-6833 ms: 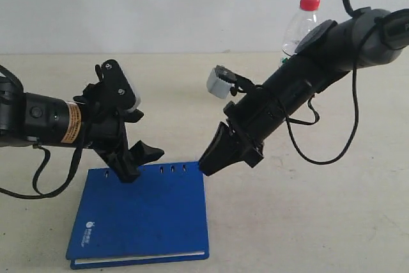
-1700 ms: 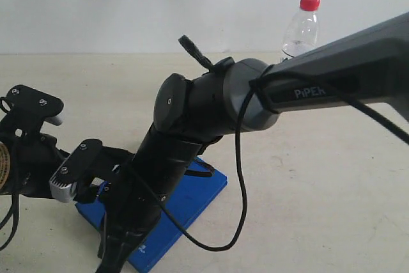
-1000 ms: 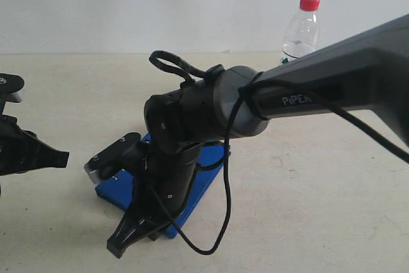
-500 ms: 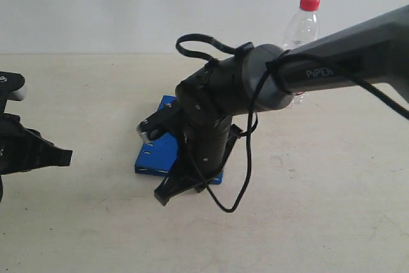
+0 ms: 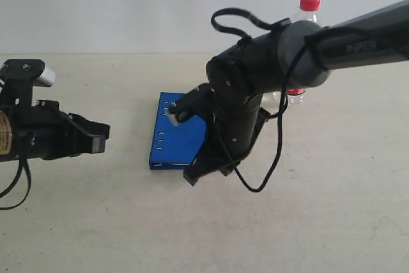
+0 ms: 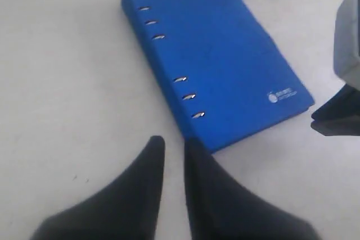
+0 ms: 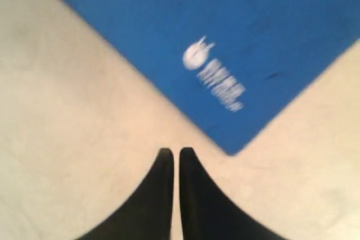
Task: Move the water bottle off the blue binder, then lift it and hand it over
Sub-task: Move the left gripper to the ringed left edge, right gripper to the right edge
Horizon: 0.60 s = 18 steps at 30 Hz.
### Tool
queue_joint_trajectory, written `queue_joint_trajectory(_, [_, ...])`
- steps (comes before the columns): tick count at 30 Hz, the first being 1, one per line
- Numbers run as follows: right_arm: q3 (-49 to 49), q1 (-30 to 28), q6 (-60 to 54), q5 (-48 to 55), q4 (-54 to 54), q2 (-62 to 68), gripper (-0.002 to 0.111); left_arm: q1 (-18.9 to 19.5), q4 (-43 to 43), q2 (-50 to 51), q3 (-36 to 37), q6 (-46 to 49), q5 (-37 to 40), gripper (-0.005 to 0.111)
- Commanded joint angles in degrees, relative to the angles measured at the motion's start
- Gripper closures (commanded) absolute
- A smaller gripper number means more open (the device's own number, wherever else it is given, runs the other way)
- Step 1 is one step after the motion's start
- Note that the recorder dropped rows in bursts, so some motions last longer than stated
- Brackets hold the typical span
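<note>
Since the earliest frame the blue binder (image 5: 182,137) has slid from lower left to mid-frame and turned; it lies flat, matte, slotted along one edge, not yet lifted or handed over. Right gripper (image 7: 175,164) rests closed and empty beside its corner, left gripper (image 6: 174,155) barely parted, empty. Water bottle (image 5: 300,43), clear ribbed plastic, red-capped, already stands off it, upper right.

Exterior frontal; wrist cams share blue binder (image 6: 214,60)
</note>
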Motion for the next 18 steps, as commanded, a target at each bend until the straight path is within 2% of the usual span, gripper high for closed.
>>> queue_joint_trajectory(1, [-0.20, -1.38, 1.13, -6.15, -0.84, -3.74, 0.108, 0.09, -0.96, 7.28, -5.33, -2.57, -3.64, 0.067])
queue_joint_trajectory(2, [-0.20, -1.50, 1.01, -6.51, -0.97, -3.74, 0.108, 0.09, -0.96, 9.48, -6.62, -4.87, -3.64, 0.057])
queue_joint_trajectory(4, [-0.20, -1.65, 0.31, -6.10, -0.97, -3.74, 0.104, 0.09, -0.78, 12.02, -8.45, -8.93, -3.64, 0.046])
queue_joint_trajectory(6, [-0.20, -1.78, 0.31, -5.56, -1.33, -3.74, 0.094, 0.09, 0.50, 14.67, -9.83, -10.29, -4.78, 0.040])
queue_joint_trajectory(10, [-0.20, -1.78, 0.31, -6.52, -3.91, -3.77, 0.070, 0.09, 3.63, 19.13, -11.73, -12.08, -8.91, 0.042])
queue_joint_trajectory(12, [-0.20, -2.23, 2.81, -8.18, -6.34, -3.77, 0.063, 0.09, 3.75, 20.72, -12.92, -12.69, -11.05, 0.043])
queue_joint_trajectory(16, [-0.20, -6.90, 13.14, -13.66, -6.72, -3.77, 0.062, 0.09, 4.14, 23.00, -15.79, -14.32, -12.67, 0.044])
queue_joint_trajectory(18, [-0.20, -10.89, 12.59, -14.89, -2.01, -3.77, 0.063, 0.09, 5.57, 23.64, -17.15, -15.34, -12.56, 0.044])
